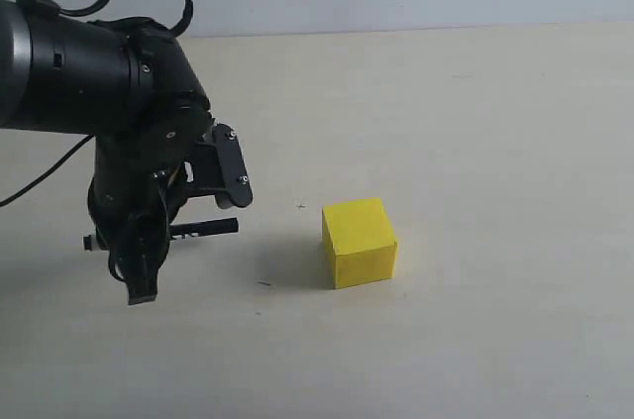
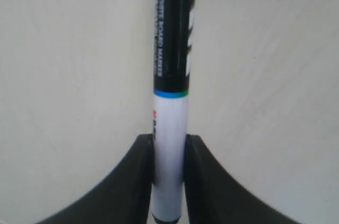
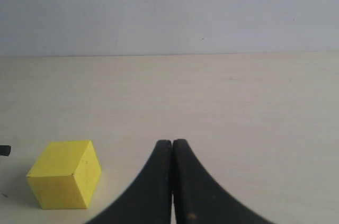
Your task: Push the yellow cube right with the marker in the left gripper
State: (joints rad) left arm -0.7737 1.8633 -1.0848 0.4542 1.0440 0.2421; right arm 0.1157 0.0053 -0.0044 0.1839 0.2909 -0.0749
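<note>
- Slim black-and-white marker (image 2: pixel 170 113): its black half runs off the left wrist view's edge and its small print is blurred. In the exterior view its middle hides behind the black left gripper (image 2: pixel 169 140).
- Black right gripper (image 3: pixel 172 144): finger bases cut off by its picture's edge.
- Dark tip (image 3: pixel 3 150) at the right wrist view's edge: too cropped to identify.

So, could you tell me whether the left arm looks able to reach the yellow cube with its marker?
Probably yes: the left claw grips the marker, whose tip points at the yellow cube, and only bare table lies between them.
</note>
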